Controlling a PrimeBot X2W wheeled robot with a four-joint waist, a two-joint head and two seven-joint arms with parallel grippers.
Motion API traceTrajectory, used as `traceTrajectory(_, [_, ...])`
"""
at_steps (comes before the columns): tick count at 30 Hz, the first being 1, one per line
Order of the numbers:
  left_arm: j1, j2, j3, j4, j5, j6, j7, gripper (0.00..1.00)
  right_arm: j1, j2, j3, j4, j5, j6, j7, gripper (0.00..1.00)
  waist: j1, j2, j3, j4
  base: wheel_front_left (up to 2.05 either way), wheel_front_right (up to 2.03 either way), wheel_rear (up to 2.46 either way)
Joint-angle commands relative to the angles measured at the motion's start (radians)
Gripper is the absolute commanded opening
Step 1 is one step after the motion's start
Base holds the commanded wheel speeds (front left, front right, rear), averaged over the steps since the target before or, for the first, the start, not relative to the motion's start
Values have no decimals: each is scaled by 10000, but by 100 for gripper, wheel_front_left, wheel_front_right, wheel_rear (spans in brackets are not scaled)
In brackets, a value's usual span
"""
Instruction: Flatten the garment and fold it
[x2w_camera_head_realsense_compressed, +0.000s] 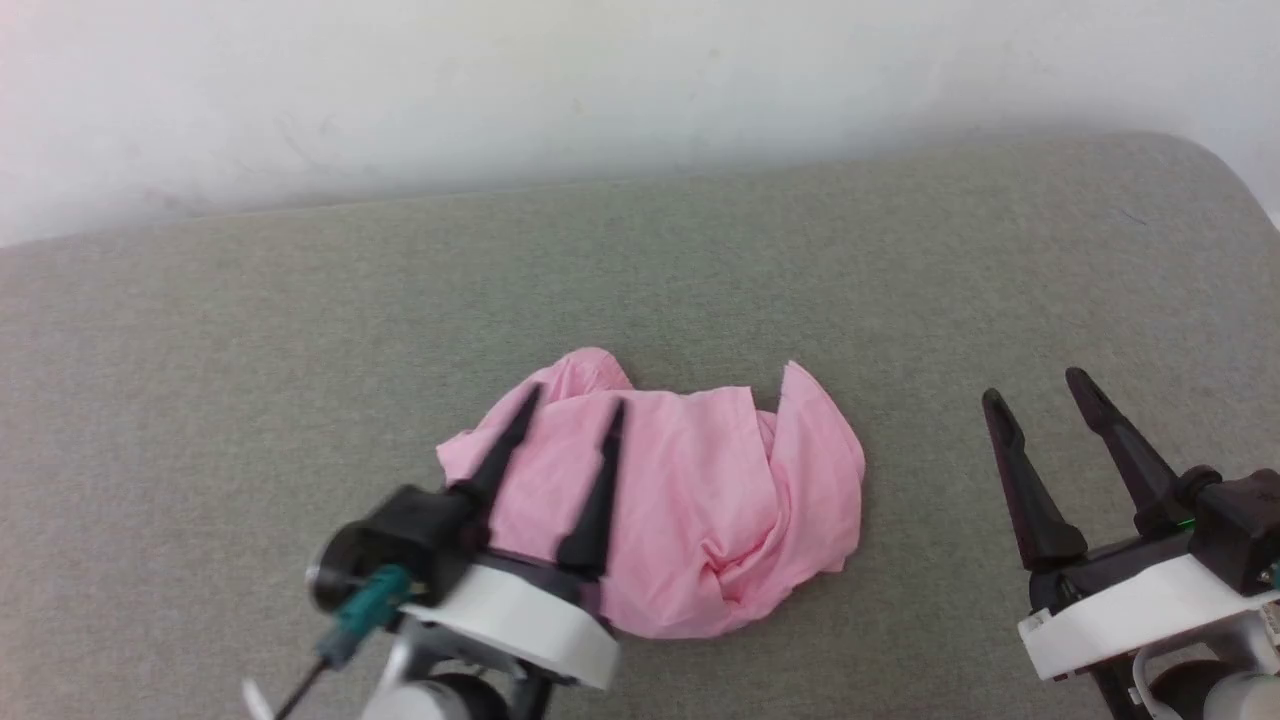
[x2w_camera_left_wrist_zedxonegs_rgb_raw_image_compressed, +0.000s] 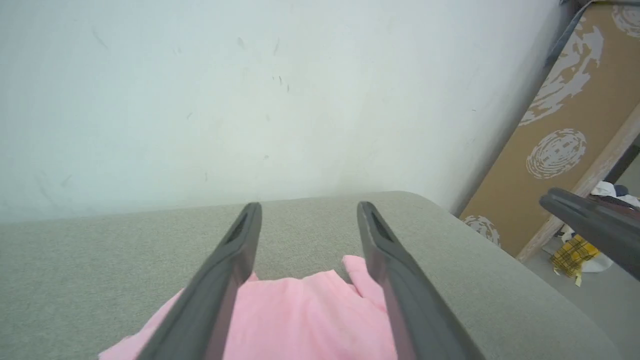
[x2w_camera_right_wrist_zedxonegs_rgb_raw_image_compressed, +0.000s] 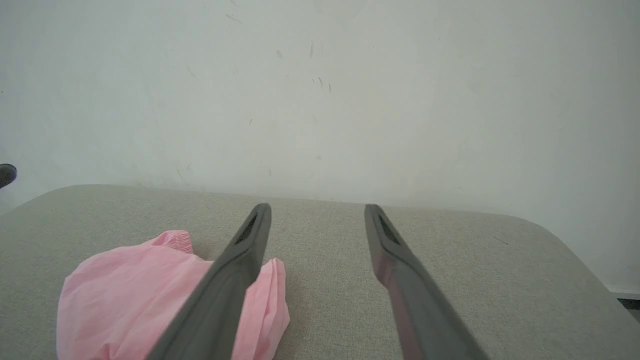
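1. Garment (x2w_camera_head_realsense_compressed: 700, 500), pink and thin, lies in a crumpled heap near the middle of the grey padded bench (x2w_camera_head_realsense_compressed: 900, 250), with a white wall behind it.
2. Left tool (x2w_camera_head_realsense_compressed: 575, 398) sits over the left part of the heap. Its two dark fingers are spread apart with nothing between them. They do not touch the cloth.
3. Right tool (x2w_camera_head_realsense_compressed: 1032, 386) also has its fingers apart and holds nothing. It is over bare bench, off to the right of the heap.
4. Progress, as I judge it, is barely begun. The cloth is bunched and creased, with a gathered edge poking up at the far left. Spreading it flat and making every fold are left to do.
5. I can make out no brand or writing to read on the cloth or around it.
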Motion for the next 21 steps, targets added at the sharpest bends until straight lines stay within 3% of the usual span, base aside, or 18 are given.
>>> traceTrajectory(1, [204, 33, 312, -138, -54, 237, -153, 100, 143, 37, -15, -83, -17, -9, 47, 100, 0, 0, -147, 183, 0, 0, 0])
traceTrajectory(6, [548, 367, 1393, -348, -128, 813, -551, 100, 299, 29, 4, -168, 10, -9, 270, 100, 0, 0, -235, 271, 0, 0, 0])
traceTrajectory(13, [1702, 1303, 2694, -577, -320, 1096, -686, 100, 494, -26, -13, -119, 66, -9, 809, 100, 0, 0, -319, 328, 0, 0, 0])
traceTrajectory(21, [2356, 1616, 3141, -773, -497, 1178, -697, 100, 454, -468, 45, 780, 837, -9, 2915, 100, 0, 0, -287, 628, 0, 0, 0])
